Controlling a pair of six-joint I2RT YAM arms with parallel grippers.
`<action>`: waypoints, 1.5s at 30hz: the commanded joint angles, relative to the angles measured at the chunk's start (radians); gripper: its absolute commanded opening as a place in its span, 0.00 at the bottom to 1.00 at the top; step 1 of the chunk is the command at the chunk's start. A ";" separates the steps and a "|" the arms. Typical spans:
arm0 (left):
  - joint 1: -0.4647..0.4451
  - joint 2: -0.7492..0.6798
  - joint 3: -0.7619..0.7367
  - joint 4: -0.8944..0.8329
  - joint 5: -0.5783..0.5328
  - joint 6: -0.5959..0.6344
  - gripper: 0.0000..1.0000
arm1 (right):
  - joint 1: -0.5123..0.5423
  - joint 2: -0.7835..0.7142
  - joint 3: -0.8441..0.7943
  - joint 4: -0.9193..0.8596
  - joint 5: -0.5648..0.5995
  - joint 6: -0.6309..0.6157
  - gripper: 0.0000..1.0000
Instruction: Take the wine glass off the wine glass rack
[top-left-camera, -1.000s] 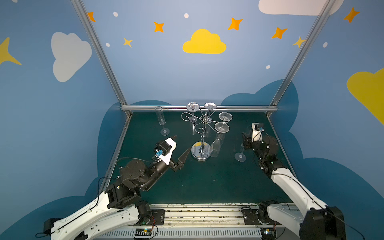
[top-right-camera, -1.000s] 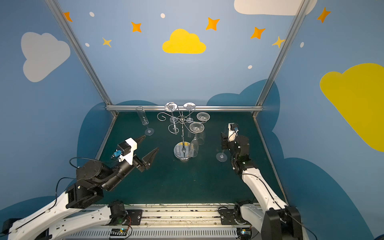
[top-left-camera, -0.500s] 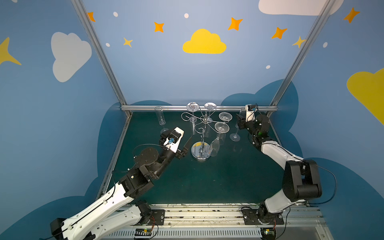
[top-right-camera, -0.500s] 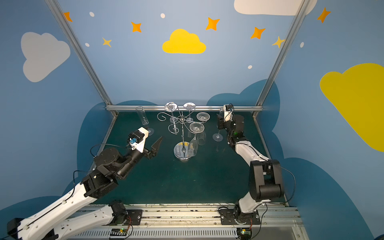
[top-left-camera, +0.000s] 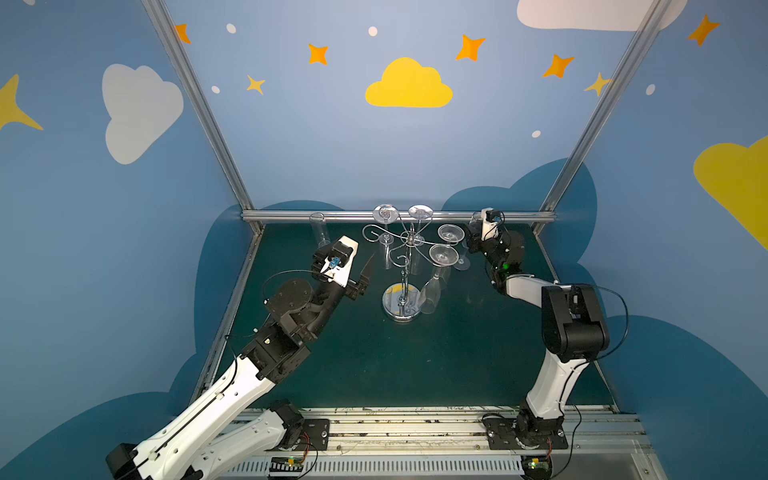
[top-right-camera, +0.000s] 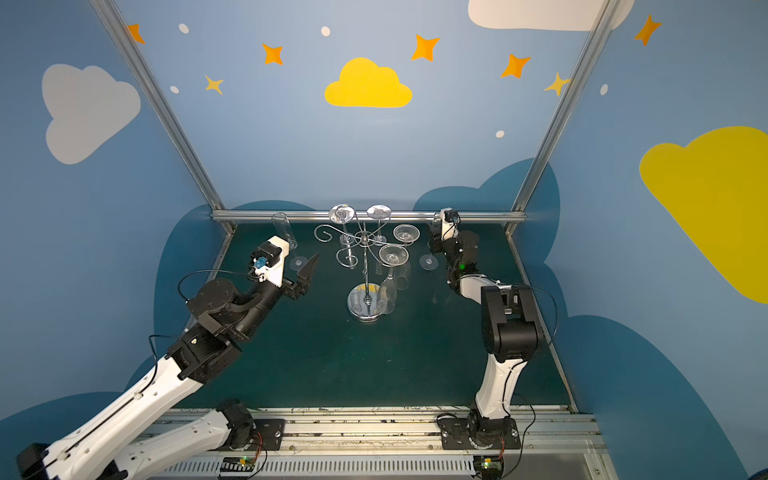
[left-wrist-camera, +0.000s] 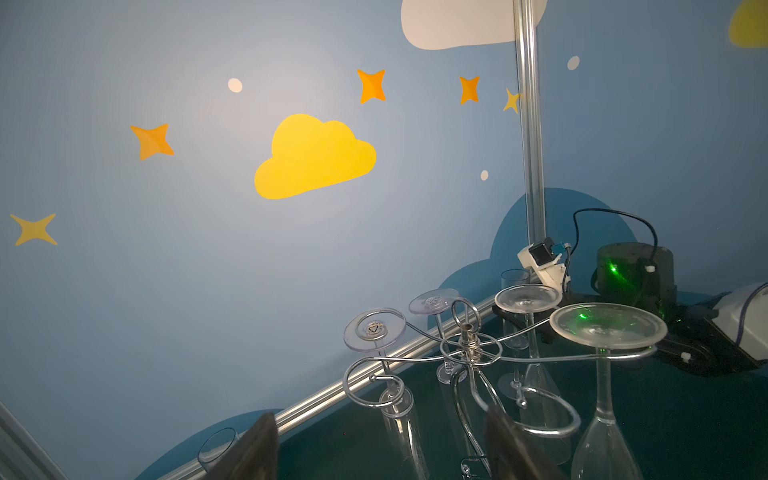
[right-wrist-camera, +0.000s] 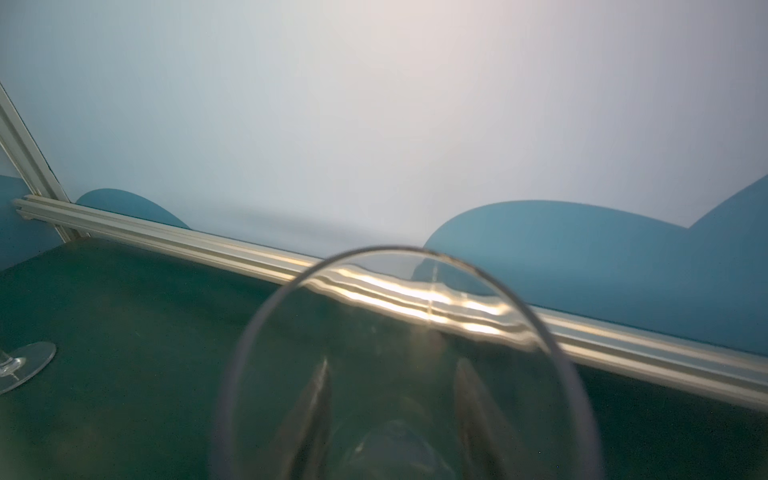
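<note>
Two glasses off the wine glass rack (top-left-camera: 395, 309), four hanging glasses (top-left-camera: 444, 254) left
The right gripper (top-left-camera: 473, 244) clamps a wine glass (right-wrist-camera: 415, 316) at the rear right of the counter (top-left-camera: 374, 365), clear of the rack; a second glass (top-left-camera: 319, 230) stands rear left. The left gripper (top-left-camera: 365, 276), jaws apart and empty, faces the rack.

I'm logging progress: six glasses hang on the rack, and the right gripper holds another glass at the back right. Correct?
No. Four glasses hang on the rack, not six, as the left wrist view shows; the right gripper holds another glass at the back right.
</note>
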 joint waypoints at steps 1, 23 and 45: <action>0.015 0.007 0.020 0.027 0.026 -0.028 0.77 | 0.009 0.024 0.024 0.064 -0.018 -0.034 0.20; 0.049 0.003 0.012 -0.016 0.051 -0.069 0.78 | 0.023 0.084 0.013 -0.001 -0.015 -0.058 0.54; 0.146 -0.023 0.107 -0.186 0.191 -0.209 0.80 | 0.001 -0.239 -0.131 -0.102 0.051 -0.022 0.88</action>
